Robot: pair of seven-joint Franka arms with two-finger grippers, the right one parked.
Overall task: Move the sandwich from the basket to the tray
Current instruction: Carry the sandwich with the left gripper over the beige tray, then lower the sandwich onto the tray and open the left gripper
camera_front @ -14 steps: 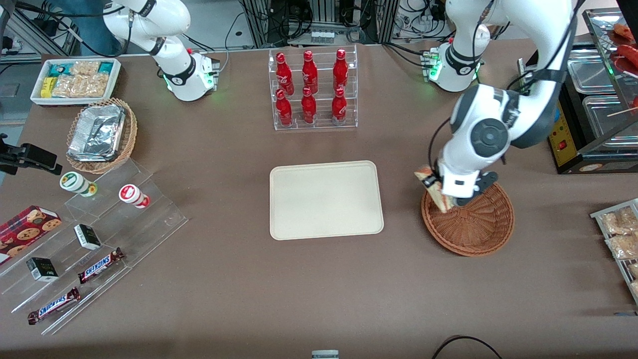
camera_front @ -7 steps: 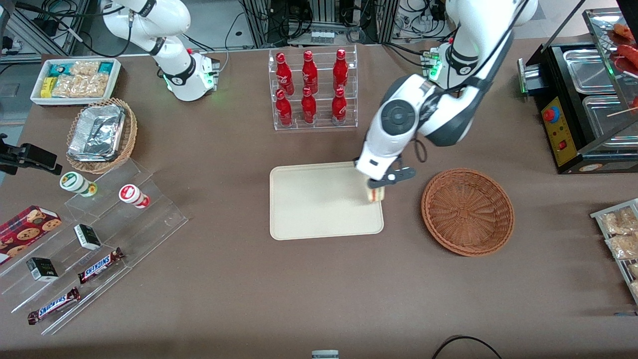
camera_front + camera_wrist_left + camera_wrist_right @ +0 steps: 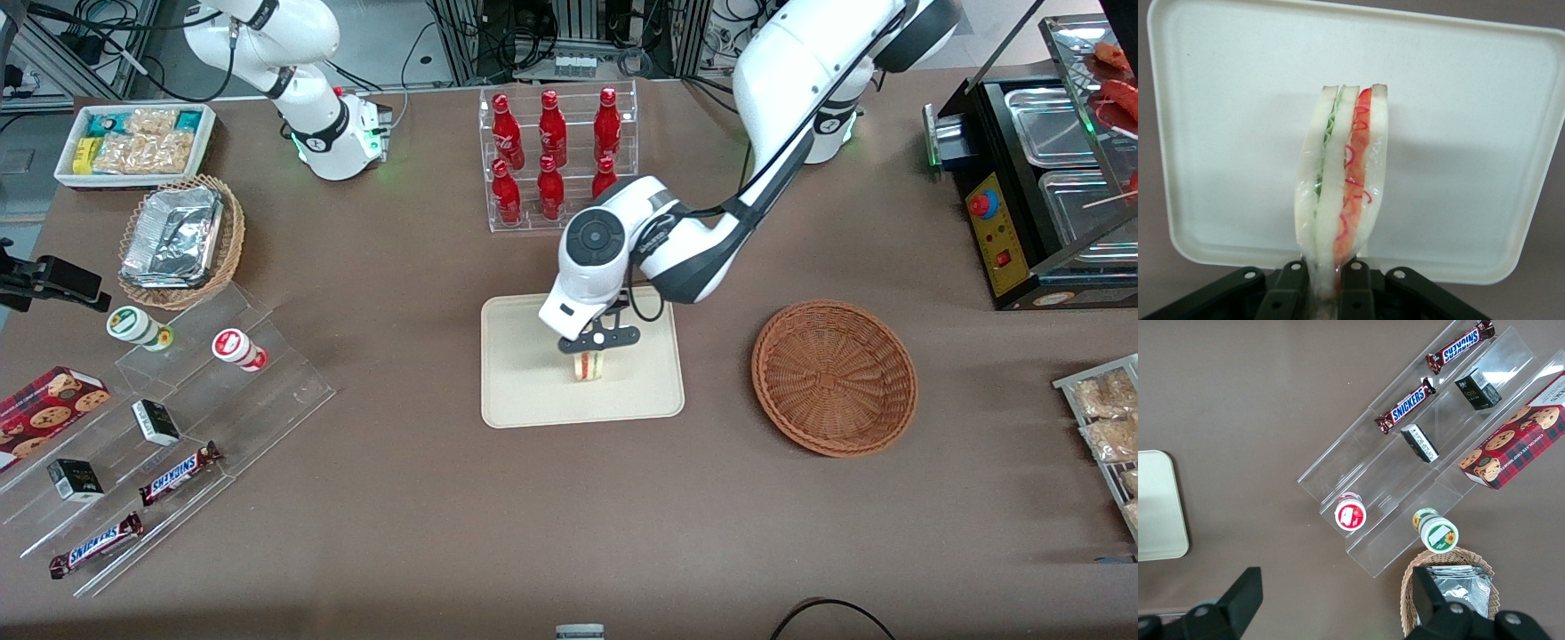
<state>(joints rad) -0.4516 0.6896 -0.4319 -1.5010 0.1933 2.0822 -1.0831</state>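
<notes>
- Front view: the gripper (image 3: 590, 354) hangs over the middle of the tray (image 3: 524, 391). Its fingers are closed on the sandwich (image 3: 588, 366) and hold it by its top.
- Front view: the sandwich hangs with its striped cut edge facing the camera. I cannot tell if its bottom touches the tray.
- Front view: the basket (image 3: 834, 378) sits on the brown table (image 3: 427, 516), beside the tray, toward the working arm's end. Nothing is in it.
- Front view: a clear rack of red bottles (image 3: 556, 160) stands farther from the camera than the tray.
- Front view: toward the parked arm's end there is a lighter basket with a foil container (image 3: 178, 236), a white bin of snacks (image 3: 133, 142) and clear steps with candy bars (image 3: 178, 471).
- Left wrist view: the sandwich (image 3: 1341, 180) is squeezed between the two black fingers (image 3: 1355, 290), which press on its narrow end. The gripper (image 3: 1326, 293) is nearly closed, with only the sandwich between the fingers.
- Left wrist view: you can see white bread, green filling and red filling in stripes. It looks wrapped in clear film.
- Left wrist view: the cream tray (image 3: 1471, 100) lies under the sandwich.
- Right wrist view: two rounded corners of the tray (image 3: 1158, 513) show on the brown table (image 3: 1258, 400).
- Right wrist view: the clear steps hold two candy bars (image 3: 1408, 403), small boxes, a cookie box (image 3: 1515, 443) and two little pots (image 3: 1351, 513).
- Right wrist view: the foil container (image 3: 1455, 583) sits in its lighter basket near the pots.
</notes>
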